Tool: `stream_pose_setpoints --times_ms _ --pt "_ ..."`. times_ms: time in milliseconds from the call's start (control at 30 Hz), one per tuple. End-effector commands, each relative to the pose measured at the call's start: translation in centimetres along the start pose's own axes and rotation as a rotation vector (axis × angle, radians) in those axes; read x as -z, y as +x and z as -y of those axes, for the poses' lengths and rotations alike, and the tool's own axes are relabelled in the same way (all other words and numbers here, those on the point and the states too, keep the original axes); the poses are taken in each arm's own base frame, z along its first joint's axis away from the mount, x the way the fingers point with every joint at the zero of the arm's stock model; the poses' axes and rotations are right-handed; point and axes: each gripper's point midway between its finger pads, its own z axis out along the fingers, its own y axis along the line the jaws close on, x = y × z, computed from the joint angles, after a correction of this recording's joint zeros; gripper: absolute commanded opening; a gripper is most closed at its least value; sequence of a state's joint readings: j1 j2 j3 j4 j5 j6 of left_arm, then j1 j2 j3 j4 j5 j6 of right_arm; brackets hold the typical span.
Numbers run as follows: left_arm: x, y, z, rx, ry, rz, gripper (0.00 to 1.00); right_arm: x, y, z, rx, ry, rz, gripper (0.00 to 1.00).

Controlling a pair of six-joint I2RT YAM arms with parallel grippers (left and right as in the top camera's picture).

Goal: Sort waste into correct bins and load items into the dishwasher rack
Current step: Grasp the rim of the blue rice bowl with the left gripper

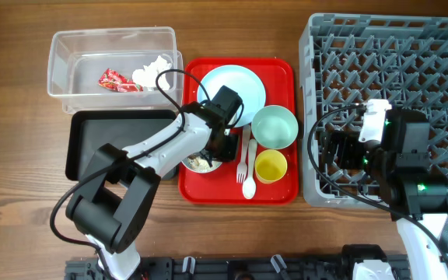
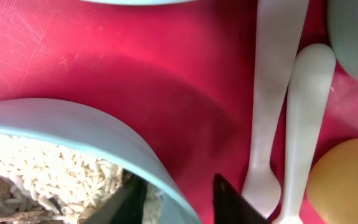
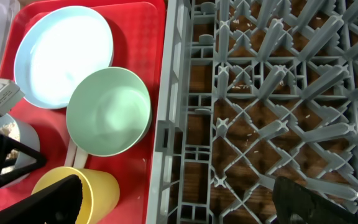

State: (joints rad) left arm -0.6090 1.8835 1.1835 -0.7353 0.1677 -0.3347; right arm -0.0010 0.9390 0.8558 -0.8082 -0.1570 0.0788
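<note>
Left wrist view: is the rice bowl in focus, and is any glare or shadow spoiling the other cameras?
Left wrist: rice in the pale blue bowl reads sharp, a dark shadow on the red tray beside it; right wrist: pale blue plate washed out by glare, rack crisp; overhead: even light.

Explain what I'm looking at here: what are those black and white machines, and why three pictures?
These are two robot arms at a wooden table. One picture looks down from above; the other two come from cameras on each arm's wrist. On the red serving tray lie a pale blue plate, a mint green bowl, a yellow cup, a white fork and spoon, and a pale blue bowl of rice scraps. Left of it sit a clear tub holding a red wrapper and a tissue, and a black tray. The grey rack stands on the right. The left tool straddles that bowl's rim, open, one finger inside. The right tool hangs open over the rack's edge, holding nothing.
</note>
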Motion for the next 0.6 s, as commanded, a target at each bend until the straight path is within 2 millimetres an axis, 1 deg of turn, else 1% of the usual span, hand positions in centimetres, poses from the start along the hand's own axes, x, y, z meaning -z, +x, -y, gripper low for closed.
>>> stream_pose_setpoints --times_ms 0,33,133,400,567 --pt "0.3 -0.1 -0.8 -0.008 -0.053 0.019 0.39 0.5 -0.8 -0.5 0.002 -0.02 0.019 1.0" --pt "1.0 -0.5 -1.0 -0.011 -0.069 0.042 0.4 0.5 -0.8 -0.5 0.002 -0.019 0.019 1.0" --pt "2.7 -1.7 -0.2 -0.019 -0.046 0.106 0.41 0.5 -0.8 -0.5 0.002 -0.02 0.019 1.0" --pt "2.8 -2.5 0.4 -0.03 -0.026 0.146 0.4 0.5 -0.8 -0.5 0.002 -0.02 0.019 1.0" --pt "2.6 -2.8 0.6 0.011 -0.018 0.155 0.4 0.5 -0.8 -0.5 0.002 -0.019 0.019 1.0"
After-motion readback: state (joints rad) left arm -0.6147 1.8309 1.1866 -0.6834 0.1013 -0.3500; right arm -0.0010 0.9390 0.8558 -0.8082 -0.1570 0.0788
